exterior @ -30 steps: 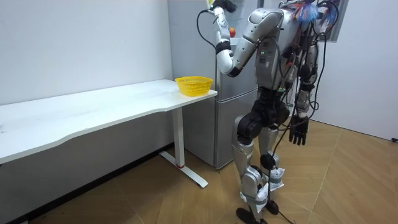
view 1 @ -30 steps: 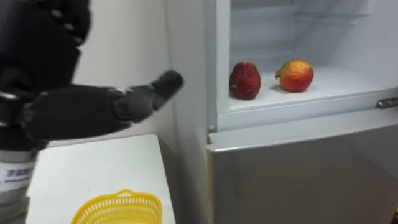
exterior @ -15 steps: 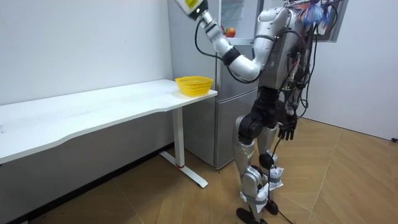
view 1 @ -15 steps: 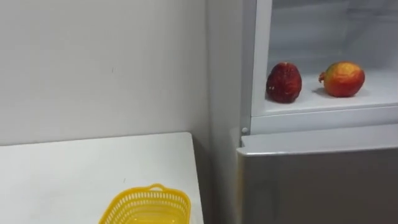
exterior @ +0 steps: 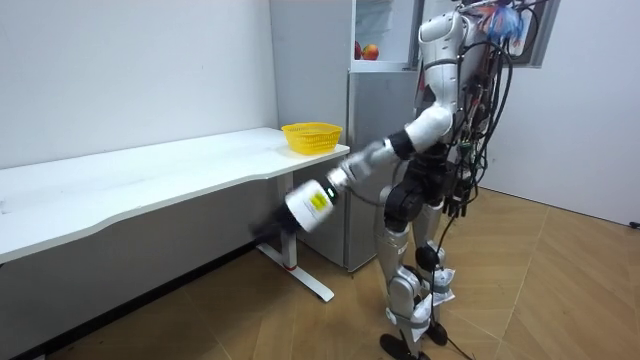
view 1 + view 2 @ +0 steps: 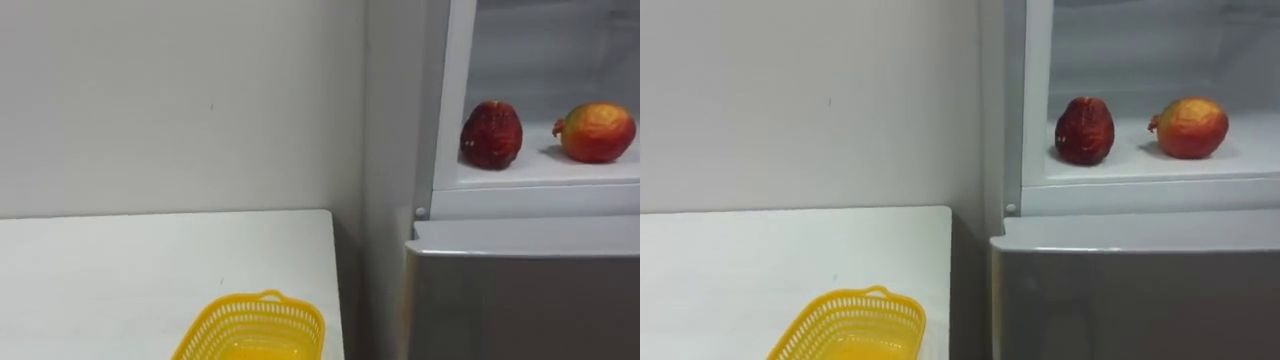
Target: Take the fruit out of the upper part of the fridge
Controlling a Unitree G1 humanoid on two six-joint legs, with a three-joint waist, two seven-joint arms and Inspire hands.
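The upper fridge compartment (image 6: 540,185) stands open. On its white shelf lie a dark red fruit (image 6: 491,134) and, to its right, a red-and-yellow fruit (image 6: 597,132); the same two are the dark red fruit (image 6: 1084,130) and the red-and-yellow fruit (image 6: 1188,127). In the room view I stand in front of the fridge (image 5: 372,150). My left arm reaches down and out, and my left hand (image 5: 268,228) is a dark blur low beside the table leg. My right hand (image 5: 460,204) hangs by my hip, half hidden. Neither hand touches a fruit.
A yellow mesh basket (image 6: 252,328) sits at the near right corner of the white table (image 6: 120,270), close to the fridge's side. A white wall runs behind the table. The lower fridge door (image 6: 520,290) is closed. Wooden floor lies around me.
My left arm has swung from up by the fridge down to knee height beside the table. The eye view has shifted left, so the fruits now sit further right.
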